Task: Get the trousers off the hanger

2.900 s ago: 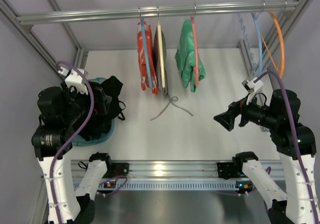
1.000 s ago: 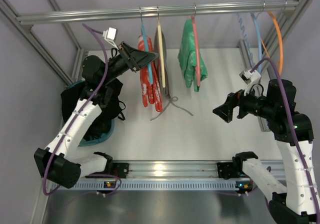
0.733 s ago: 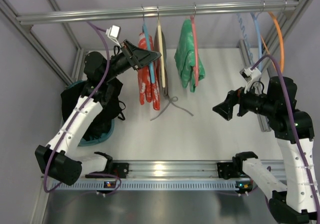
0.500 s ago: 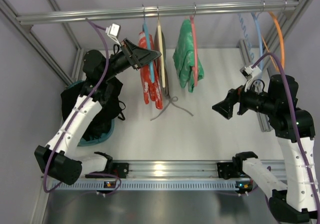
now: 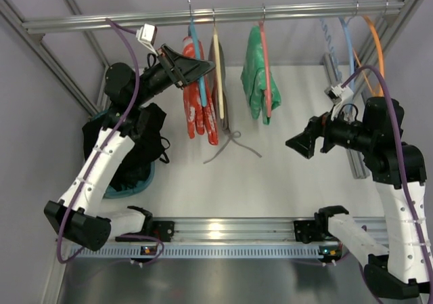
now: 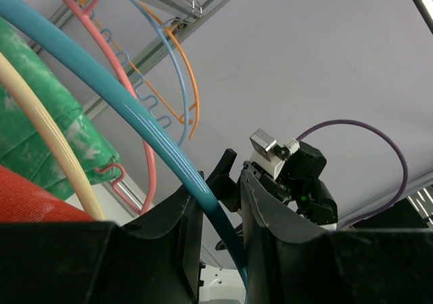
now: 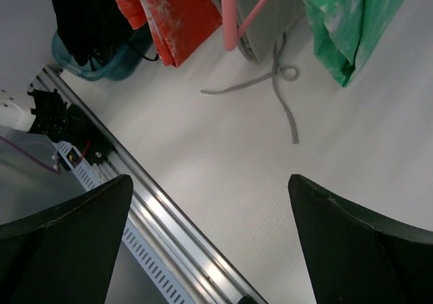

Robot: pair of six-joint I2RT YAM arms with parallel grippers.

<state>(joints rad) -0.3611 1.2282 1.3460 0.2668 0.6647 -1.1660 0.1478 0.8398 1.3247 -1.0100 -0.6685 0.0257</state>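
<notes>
The red-orange trousers with whitish patches hang over the blue hanger, whose hook rises at the rail. My left gripper is shut on the hanger's blue bar, which runs between both fingers in the left wrist view; a red corner of the trousers shows below. My right gripper hovers open over the table at the right, apart from the garments. It sees the lower end of the trousers.
On the rail also hang a grey garment on a cream hanger, a green garment on a pink hanger, and empty light-blue and orange hangers. Grey drawstrings trail on the table. A teal basket holds black cloth.
My left gripper has lifted the blue hanger; its hook now stands higher at the rail and the trousers have risen with it. The right arm has barely moved.
</notes>
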